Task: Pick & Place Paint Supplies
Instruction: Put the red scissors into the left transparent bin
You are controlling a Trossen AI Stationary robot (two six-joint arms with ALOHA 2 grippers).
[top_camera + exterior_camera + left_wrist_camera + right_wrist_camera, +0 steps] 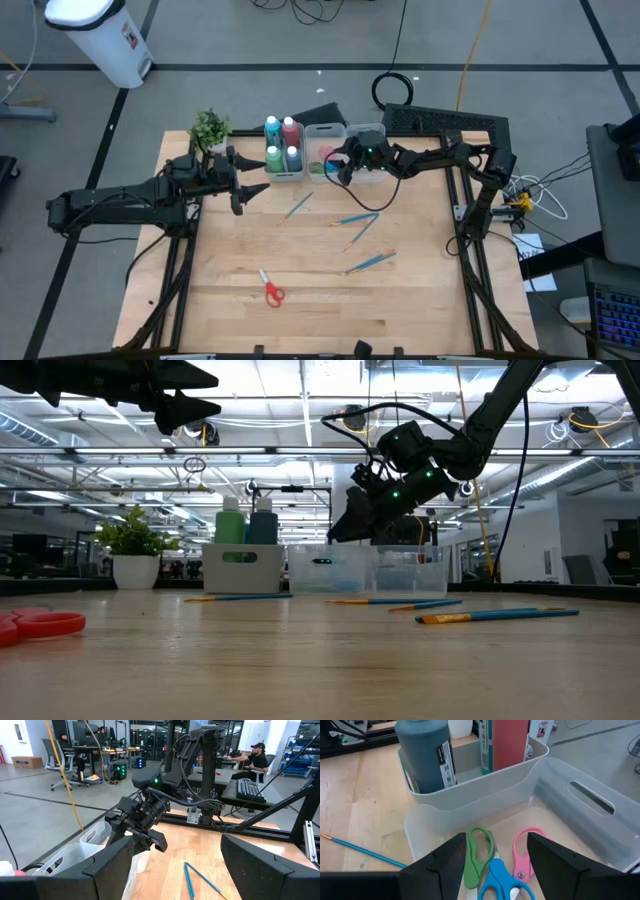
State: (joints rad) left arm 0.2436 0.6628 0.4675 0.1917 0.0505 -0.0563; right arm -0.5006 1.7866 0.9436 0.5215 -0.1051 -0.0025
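My right gripper hangs open over the middle clear bin. In that bin lie green scissors, pink scissors and blue scissors, the blue pair below the gap between my fingers. Several paint bottles stand in the bin beside it, among them a dark one and a pink-red one. Red scissors lie flat on the table near its front. Several thin brushes lie on the middle of the table. My left gripper waits open above the table's left.
A small potted plant stands at the far left by the bottle bin. A third clear bin sits right of the middle one. A person sits at a desk beyond the table. Bare wood lies around the red scissors.
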